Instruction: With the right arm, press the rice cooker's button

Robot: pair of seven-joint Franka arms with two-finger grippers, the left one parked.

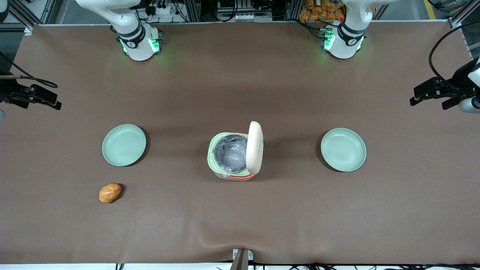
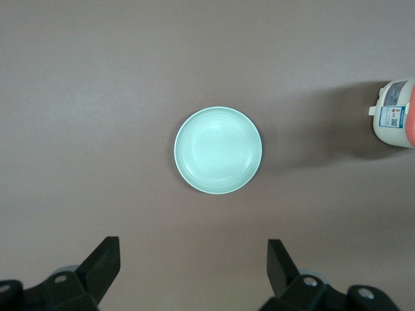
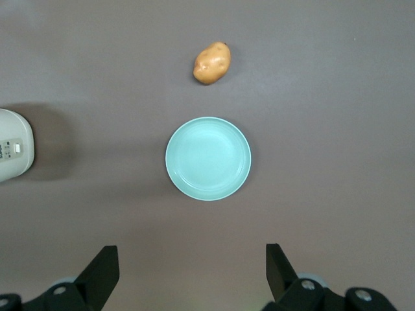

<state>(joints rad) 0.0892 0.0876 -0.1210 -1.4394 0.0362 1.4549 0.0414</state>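
The cream-beige rice cooker (image 1: 234,153) stands mid-table with its lid (image 1: 255,147) swung up and open, showing a grey liner inside the pale green rim. A small pale pad, the button (image 1: 211,151), sits on the rim's edge toward the working arm's end; it also shows in the right wrist view (image 3: 18,148) on the cooker's edge (image 3: 11,154). My right gripper (image 1: 47,100) hangs high above the working arm's end of the table, far from the cooker. Its fingers (image 3: 104,269) are spread wide and empty around the gripper's middle (image 3: 191,259).
A pale green plate (image 1: 124,145) lies below my gripper, also in the right wrist view (image 3: 208,158). A potato (image 1: 110,192) lies nearer the front camera than that plate. A second green plate (image 1: 343,149) lies toward the parked arm's end.
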